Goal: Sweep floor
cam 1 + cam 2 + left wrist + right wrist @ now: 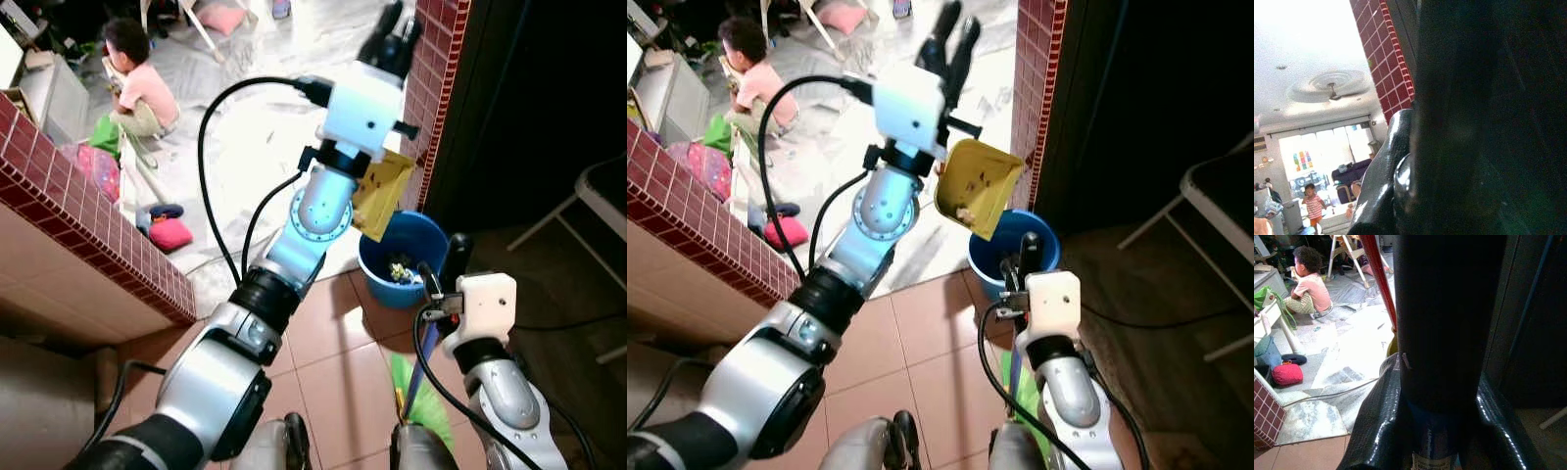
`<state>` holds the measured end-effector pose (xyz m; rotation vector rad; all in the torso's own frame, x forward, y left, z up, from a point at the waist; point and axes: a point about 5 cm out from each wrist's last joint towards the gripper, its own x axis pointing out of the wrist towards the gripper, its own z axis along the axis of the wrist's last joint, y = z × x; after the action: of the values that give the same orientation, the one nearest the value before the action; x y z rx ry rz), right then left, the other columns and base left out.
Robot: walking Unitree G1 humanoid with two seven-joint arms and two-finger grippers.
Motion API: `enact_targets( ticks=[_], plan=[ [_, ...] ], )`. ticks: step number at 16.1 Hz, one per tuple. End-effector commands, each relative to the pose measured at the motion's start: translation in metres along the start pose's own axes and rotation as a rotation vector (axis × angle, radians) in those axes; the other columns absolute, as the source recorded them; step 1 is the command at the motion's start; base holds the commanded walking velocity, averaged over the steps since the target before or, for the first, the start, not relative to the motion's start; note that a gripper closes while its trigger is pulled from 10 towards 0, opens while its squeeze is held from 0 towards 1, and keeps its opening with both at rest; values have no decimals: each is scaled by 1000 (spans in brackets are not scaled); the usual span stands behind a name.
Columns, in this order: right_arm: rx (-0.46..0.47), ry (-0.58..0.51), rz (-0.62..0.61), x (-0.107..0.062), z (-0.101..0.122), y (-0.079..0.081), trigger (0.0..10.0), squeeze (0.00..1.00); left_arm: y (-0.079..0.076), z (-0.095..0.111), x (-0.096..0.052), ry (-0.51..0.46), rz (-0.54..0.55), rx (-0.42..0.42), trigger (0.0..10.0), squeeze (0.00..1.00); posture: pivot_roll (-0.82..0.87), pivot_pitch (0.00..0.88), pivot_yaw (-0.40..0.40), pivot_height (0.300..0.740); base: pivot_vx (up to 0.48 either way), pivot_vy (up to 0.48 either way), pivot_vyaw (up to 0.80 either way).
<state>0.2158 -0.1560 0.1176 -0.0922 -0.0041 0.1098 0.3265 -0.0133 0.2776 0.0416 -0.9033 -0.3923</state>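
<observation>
One yellow dustpan [978,186], gripped by the raised left claw [950,39] and tipped above the blue bucket [1004,257], may spill beside it; right claw [453,257] grips the broom handle [419,364].

You see a shiny yellow plastic dustpan [978,186], a smooth round blue plastic bucket [423,242], glossy red brick-tile walls [93,230] and a smooth brown tiled floor [338,377].

yellow dustpan [978,186], blue bucket [431,240], red-tiled wall [88,211]

Red-tiled walls [88,206], terracotta floor [333,372], bright marble room beyond.
</observation>
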Motion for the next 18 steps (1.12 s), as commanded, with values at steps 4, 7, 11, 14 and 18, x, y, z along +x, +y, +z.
enact_targets(
  ticks=[4,7,11,14,18],
  plan=[
    [48,66,26,4,-15,5,10000,0,-36,39,4,-100,65,-254,10000,0,-287,135,161,740,0,0,0],
    [43,64,33,10,-16,4,10000,0,-32,35,-3,-37,62,-268,10000,0,-273,123,151,740,0,0,0],
    [26,56,39,20,-17,2,10000,0,-16,31,-9,-3,96,-225,10000,0,-263,98,137,740,0,0,0],
    [21,43,40,24,-15,1,10000,0,-25,37,-9,-31,54,-225,10000,0,-267,87,135,740,0,0,0],
    [18,16,48,29,-12,2,10000,0,-52,56,-7,-197,-150,-215,10000,0,-271,75,135,740,0,0,0]
  ],
)
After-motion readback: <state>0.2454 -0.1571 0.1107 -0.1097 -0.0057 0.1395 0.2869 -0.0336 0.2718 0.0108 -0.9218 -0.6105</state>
